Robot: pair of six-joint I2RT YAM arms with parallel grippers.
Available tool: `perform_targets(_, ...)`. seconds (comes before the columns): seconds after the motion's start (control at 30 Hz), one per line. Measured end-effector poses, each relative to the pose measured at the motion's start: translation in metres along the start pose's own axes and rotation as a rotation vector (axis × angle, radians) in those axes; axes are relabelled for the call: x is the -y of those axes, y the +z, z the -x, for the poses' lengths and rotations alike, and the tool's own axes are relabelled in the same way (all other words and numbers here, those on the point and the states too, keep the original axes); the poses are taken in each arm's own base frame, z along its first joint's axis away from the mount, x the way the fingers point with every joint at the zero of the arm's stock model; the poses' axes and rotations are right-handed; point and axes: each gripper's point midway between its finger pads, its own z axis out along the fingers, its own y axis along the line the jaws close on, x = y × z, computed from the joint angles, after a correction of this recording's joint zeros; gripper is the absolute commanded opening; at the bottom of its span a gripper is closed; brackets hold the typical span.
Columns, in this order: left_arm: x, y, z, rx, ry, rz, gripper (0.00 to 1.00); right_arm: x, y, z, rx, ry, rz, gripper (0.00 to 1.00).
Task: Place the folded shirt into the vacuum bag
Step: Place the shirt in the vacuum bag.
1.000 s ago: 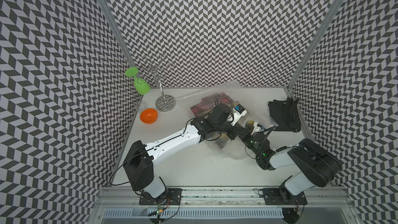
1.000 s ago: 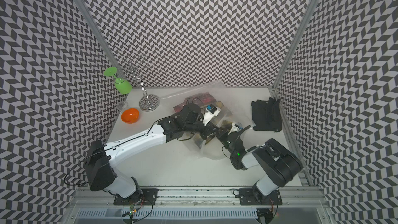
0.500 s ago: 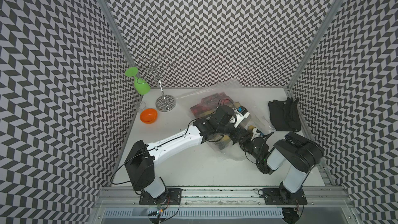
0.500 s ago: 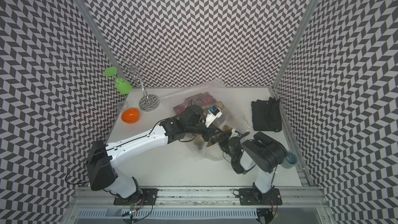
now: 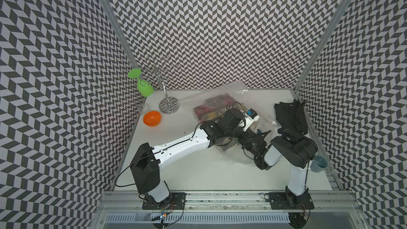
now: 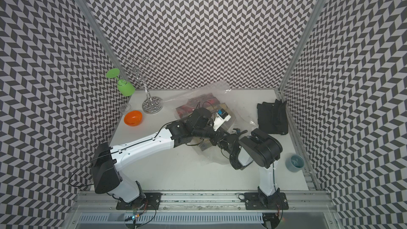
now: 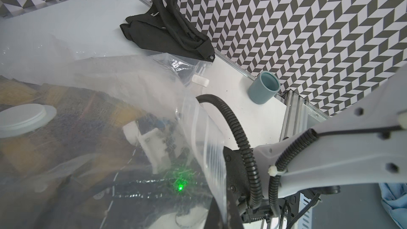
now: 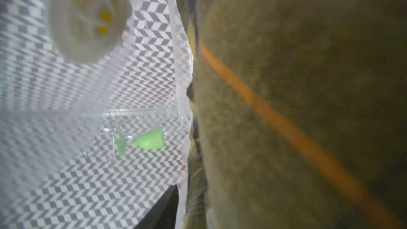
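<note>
The white table point(image 5: 198, 172) carries the vacuum bag point(image 5: 241, 90), crumpled from centre toward twelve o'clock; the plaid folded shirt point(image 5: 211, 106) lies inside it, under the film; a black cloth point(image 5: 290, 117) sits at two o'clock; the left gripper point(image 7: 220, 218) is clenched on the bag's zip edge; the right gripper point(image 7: 152, 146) is inside the bag beside the shirt, and I cannot tell its grip; the white valve cap point(image 7: 24, 117) lies over the shirt.
</note>
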Motion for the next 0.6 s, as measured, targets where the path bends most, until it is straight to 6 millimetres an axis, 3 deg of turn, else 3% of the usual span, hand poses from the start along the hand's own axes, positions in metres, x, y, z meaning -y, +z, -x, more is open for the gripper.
perform_targets(0.1,-0.001,0.000,0.000,0.001,0.001,0.004,0.00,0.002,0.003,0.004,0.009,-0.027,0.004,0.16)
perform_targets(0.2,-0.001,0.000,0.000,0.001,0.001,0.006,0.00,0.000,0.003,0.007,0.010,-0.062,0.024,0.06)
perform_targets(0.47,-0.003,0.001,-0.004,-0.007,0.000,0.012,0.00,-0.016,0.002,0.011,-0.057,-0.133,0.111,0.00)
perform_targets(0.6,-0.004,0.002,-0.006,-0.012,-0.002,0.012,0.00,-0.057,0.011,0.008,-0.100,-0.198,0.230,0.00)
